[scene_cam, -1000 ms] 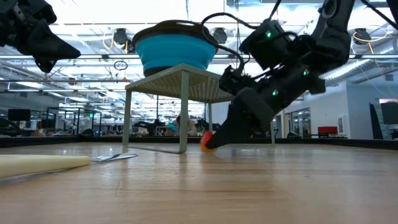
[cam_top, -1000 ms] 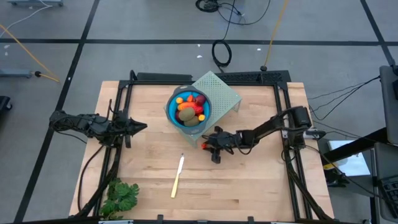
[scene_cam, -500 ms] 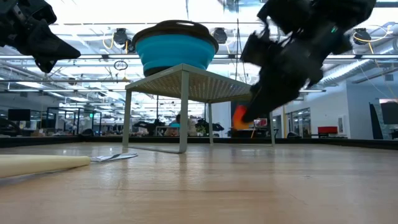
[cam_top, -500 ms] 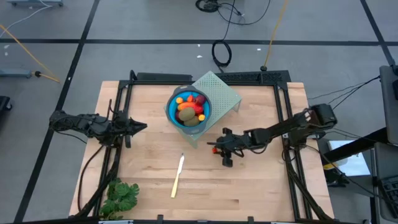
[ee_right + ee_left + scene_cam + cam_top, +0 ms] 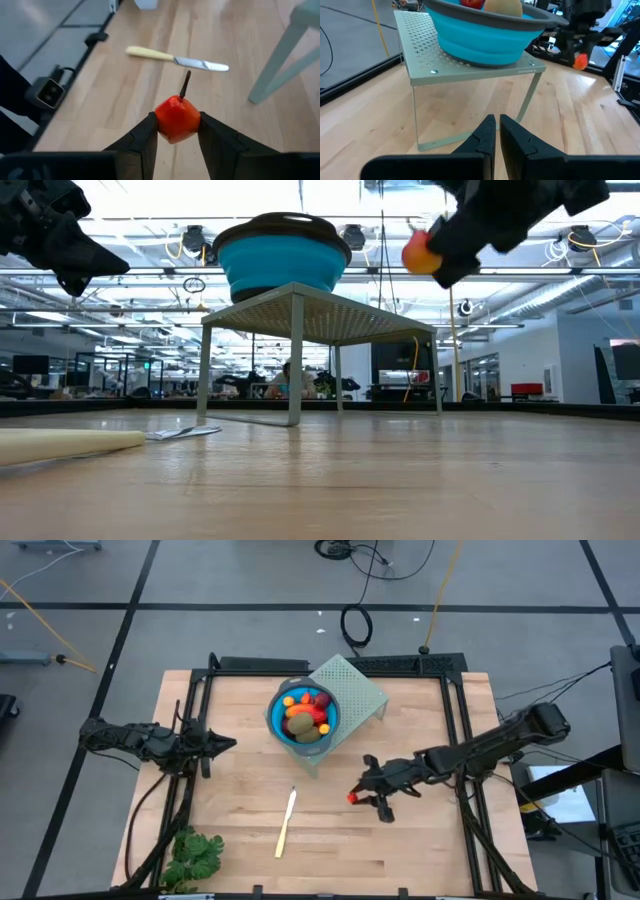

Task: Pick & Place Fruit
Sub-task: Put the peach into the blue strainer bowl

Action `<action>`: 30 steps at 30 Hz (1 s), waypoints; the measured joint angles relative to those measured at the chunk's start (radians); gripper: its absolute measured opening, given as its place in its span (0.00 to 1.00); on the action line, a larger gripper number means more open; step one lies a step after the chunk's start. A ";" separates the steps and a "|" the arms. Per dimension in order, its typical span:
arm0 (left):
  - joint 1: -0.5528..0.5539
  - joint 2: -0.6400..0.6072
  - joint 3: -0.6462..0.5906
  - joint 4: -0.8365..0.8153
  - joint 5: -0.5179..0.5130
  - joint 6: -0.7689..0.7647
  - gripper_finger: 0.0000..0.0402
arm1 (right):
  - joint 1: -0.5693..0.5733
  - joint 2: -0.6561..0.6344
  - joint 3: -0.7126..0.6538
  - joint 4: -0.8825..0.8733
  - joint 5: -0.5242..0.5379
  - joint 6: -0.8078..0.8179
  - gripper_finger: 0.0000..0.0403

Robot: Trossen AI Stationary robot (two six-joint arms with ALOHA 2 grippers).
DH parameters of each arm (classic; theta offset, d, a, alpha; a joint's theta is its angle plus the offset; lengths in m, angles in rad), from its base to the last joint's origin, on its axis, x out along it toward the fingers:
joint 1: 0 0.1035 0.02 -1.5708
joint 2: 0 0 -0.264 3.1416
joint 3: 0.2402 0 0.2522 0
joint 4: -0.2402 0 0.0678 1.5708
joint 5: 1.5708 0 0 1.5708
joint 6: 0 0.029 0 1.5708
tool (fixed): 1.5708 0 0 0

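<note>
Gripping the red fruit [image 5: 177, 119], right end effector [image 5: 176, 131] points its stem [image 5: 186, 84] forward.

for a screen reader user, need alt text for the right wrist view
The right gripper pinches a small red fruit with a dark stem, held above the wooden table. Beyond it lies a cream-handled knife.

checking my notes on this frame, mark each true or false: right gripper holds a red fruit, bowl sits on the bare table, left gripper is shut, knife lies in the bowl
1. The right gripper holds a small red fruit. True.
2. The blue bowl sits on the bare table. False: it stands on the pale perforated rack.
3. The left gripper is shut and holds nothing. True.
4. The knife lies in the bowl. False: it lies on the wooden table, in front of the rack.
</note>
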 joint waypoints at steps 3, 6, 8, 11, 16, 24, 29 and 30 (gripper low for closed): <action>0.000 0.000 0.000 0.000 0.000 -0.003 0.06 | 0.011 -0.027 0.000 0.007 0.001 0.006 0.30; 0.000 0.000 0.000 0.000 0.000 -0.003 0.06 | 0.013 -0.049 0.000 0.022 0.001 0.036 0.30; 0.000 0.000 0.000 0.000 0.000 -0.003 0.06 | 0.013 -0.055 0.000 0.049 0.001 0.053 0.30; 0.000 0.000 0.000 0.000 0.000 -0.003 0.06 | 0.013 -0.058 0.000 0.089 0.001 0.054 0.30; 0.000 0.000 0.000 0.000 0.000 -0.004 0.06 | 0.013 -0.060 0.000 0.111 0.001 0.052 0.30; 0.000 0.000 0.000 0.000 0.000 -0.005 0.06 | 0.012 -0.060 0.000 0.113 0.001 0.039 0.30; 0.000 0.000 0.000 0.000 0.000 -0.005 0.06 | 0.012 -0.059 0.000 0.147 0.030 -0.118 0.30; 0.000 0.000 0.000 0.000 0.000 -0.005 0.06 | 0.012 -0.059 0.000 0.168 0.050 -0.168 0.30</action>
